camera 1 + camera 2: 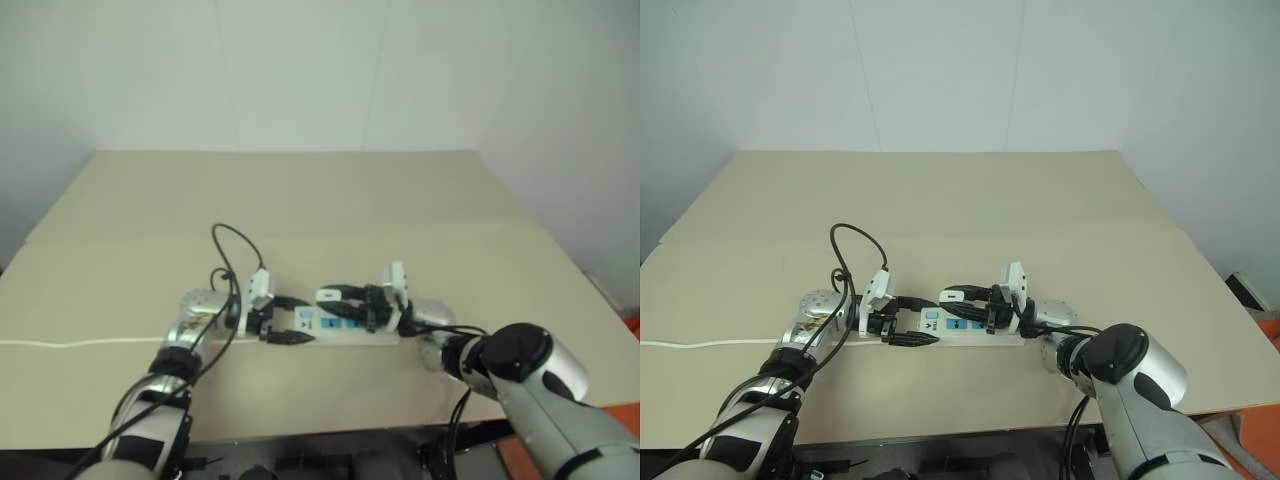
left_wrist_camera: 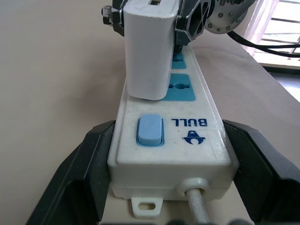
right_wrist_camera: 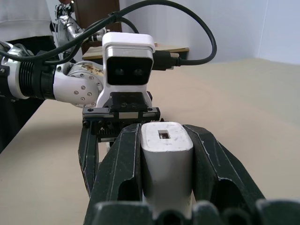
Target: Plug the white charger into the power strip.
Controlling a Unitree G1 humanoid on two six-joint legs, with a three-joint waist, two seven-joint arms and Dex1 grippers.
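One power strip (image 2: 168, 136) and one white charger (image 2: 149, 49) are in play, along with two hands. The strip lies flat on the beige surface (image 1: 300, 200), lengthwise between the two hands, with one thin white cord (image 1: 70, 343) trailing off from its switch end toward the robot's left. On its top face sit one pale blue switch (image 2: 149, 131) and blue socket faces (image 2: 180, 87); two of these can be made out in the left wrist view, the rest being covered by the charger.

The left hand (image 1: 283, 322) is clenched on the switch end of the strip, one black finger (image 2: 79, 173) pressed to each long side. The right hand (image 3: 164, 164) is clenched on the charger, its two black fingers (image 3: 124, 164) flat against the charger's opposite sides.

The charger stands upright on top of the strip, just past the switch, its lower end touching the strip's face over a socket. Whether its prongs are seated cannot be told. The charger sits between the right hand's fingers.
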